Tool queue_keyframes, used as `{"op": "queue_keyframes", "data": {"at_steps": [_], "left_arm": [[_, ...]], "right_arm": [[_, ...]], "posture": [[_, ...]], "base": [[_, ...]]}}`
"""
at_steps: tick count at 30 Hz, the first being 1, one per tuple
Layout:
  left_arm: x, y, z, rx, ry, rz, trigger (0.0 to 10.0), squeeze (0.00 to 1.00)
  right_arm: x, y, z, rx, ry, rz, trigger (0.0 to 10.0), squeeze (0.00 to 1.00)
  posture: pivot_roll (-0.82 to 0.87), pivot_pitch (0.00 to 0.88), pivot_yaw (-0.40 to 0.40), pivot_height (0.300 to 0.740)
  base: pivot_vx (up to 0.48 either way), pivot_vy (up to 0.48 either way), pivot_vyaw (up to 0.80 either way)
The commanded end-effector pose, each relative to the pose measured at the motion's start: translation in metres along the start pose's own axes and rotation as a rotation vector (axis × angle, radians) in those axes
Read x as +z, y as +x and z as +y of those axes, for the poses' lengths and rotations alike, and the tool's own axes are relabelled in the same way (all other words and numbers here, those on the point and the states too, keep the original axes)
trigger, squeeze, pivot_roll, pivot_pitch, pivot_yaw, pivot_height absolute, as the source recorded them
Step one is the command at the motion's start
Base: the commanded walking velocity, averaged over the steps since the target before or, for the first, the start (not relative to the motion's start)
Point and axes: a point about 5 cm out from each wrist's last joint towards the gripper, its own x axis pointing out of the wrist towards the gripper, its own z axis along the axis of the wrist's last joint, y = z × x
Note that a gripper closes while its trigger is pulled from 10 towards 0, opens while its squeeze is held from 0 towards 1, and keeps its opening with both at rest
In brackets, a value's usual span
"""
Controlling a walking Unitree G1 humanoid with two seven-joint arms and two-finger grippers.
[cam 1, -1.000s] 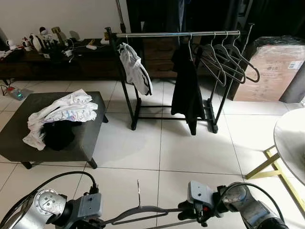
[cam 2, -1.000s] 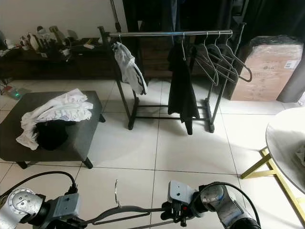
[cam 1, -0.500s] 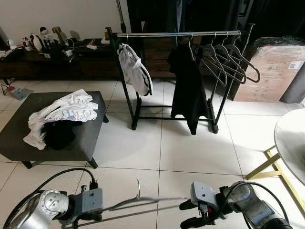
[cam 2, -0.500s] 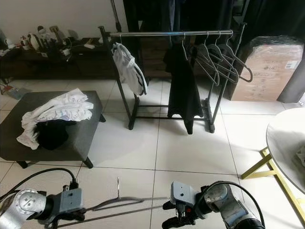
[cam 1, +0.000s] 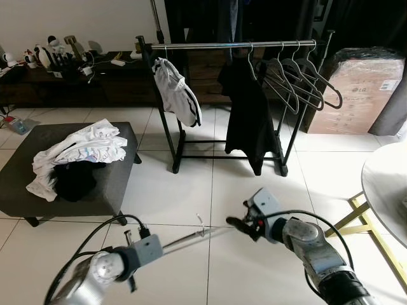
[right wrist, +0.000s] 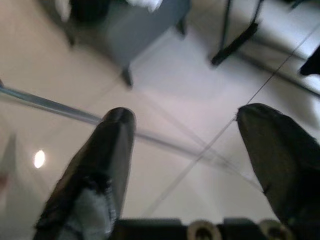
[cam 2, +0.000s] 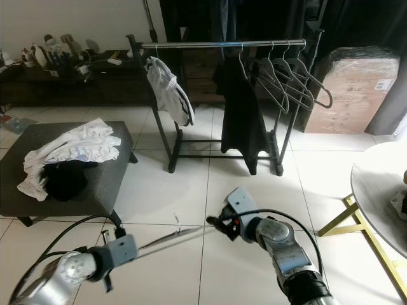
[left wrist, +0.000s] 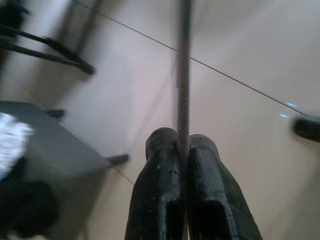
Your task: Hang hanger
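A thin grey hanger (cam 1: 191,236) is held low over the tiled floor, seen almost edge-on, its small hook (cam 1: 200,219) pointing up. My left gripper (cam 1: 156,244) is shut on one end of it; in the left wrist view the two fingers (left wrist: 160,165) pinch the hanger's bar (left wrist: 184,75). My right gripper (cam 1: 238,225) stands open at the hanger's other end, and the bar (right wrist: 50,104) crosses past its spread fingers (right wrist: 112,145) without being held. The clothes rack's rail (cam 1: 232,45) stands across the floor ahead.
On the rail hang a white garment (cam 1: 178,92), a black garment (cam 1: 245,114) and several empty hangers (cam 1: 299,82). A dark ottoman (cam 1: 114,184) piled with clothes is on the left, a cardboard box (cam 1: 359,89) at back right, a round table (cam 1: 388,190) on the right.
My right gripper has opened and let go of the hanger. Both arms have reached forward, the right one up and the left one down, and the left gripper alone now carries the hanger, turned edge-on.
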Motion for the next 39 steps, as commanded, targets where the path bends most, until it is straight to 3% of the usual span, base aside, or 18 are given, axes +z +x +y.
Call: {"op": "queue_keyframes", "data": {"at_steps": [1,6,7,9,10,11,12,13,23,30,37,39], "left_arm": [[-0.005,0.000,0.010,0.104,0.017,0.041,0.0,0.00],[-0.004,0.002,0.021,0.360,-0.035,0.078,0.0,0.00],[-0.003,0.002,0.024,0.411,-0.035,0.084,2.0,0.00],[-0.002,0.002,0.025,0.438,-0.026,0.083,2.0,0.00],[0.000,0.002,0.024,0.443,0.011,0.070,10.0,0.00],[0.002,0.002,0.024,0.451,0.033,0.063,10.0,0.00],[0.003,0.003,0.023,0.464,0.057,0.054,10.0,0.00],[0.005,0.003,0.022,0.481,0.069,0.048,10.0,0.00],[0.012,0.002,0.031,0.579,0.084,0.023,10.0,0.00],[0.015,0.003,0.030,0.596,0.089,0.011,10.0,0.00],[0.017,0.005,0.030,0.604,0.092,0.008,10.0,0.00],[0.020,0.006,0.031,0.605,0.096,0.000,10.0,0.00]], "right_arm": [[-0.002,-0.003,-0.002,-0.044,0.038,-0.004,10.0,1.00],[0.005,-0.011,-0.003,-0.171,0.085,-0.063,10.0,1.00],[0.011,-0.013,-0.001,-0.190,0.088,-0.100,10.0,1.00],[0.015,-0.015,0.002,-0.198,0.085,-0.127,10.0,1.00],[0.021,-0.016,0.006,-0.192,0.076,-0.157,10.0,0.71],[0.026,-0.016,0.009,-0.187,0.070,-0.178,10.0,0.43],[0.032,-0.017,0.013,-0.184,0.067,-0.206,10.0,0.09],[0.039,-0.018,0.017,-0.179,0.066,-0.235,10.0,0.00],[0.058,-0.023,0.034,-0.108,-0.016,-0.280,10.0,0.00],[0.047,-0.023,0.033,-0.134,0.025,-0.168,10.0,0.00],[0.049,-0.026,0.040,-0.066,0.012,-0.166,10.0,0.00],[0.058,-0.027,0.045,-0.002,0.035,-0.209,10.0,0.00]], "posture": [[-0.06,0.107,0.063,0.740],[-0.07,0.096,0.048,0.740],[-0.07,0.095,0.044,0.740],[-0.08,0.093,0.042,0.740],[-0.07,0.089,0.038,0.740],[-0.07,0.087,0.036,0.740],[-0.07,0.084,0.035,0.740],[-0.07,0.083,0.033,0.740],[-0.07,0.086,0.027,0.740],[-0.07,0.089,0.022,0.740],[-0.08,0.089,0.020,0.740],[-0.07,0.089,0.019,0.740]], "base": [[0.000,0.000,0.00],[0.000,0.000,0.00],[0.000,0.000,0.00],[0.000,0.000,0.00],[0.000,0.000,0.00],[0.000,0.000,0.00],[0.000,0.000,0.00],[0.000,0.000,0.00],[0.000,0.000,0.00],[0.000,0.000,0.00],[0.000,0.000,0.00],[0.000,0.000,0.00]]}}
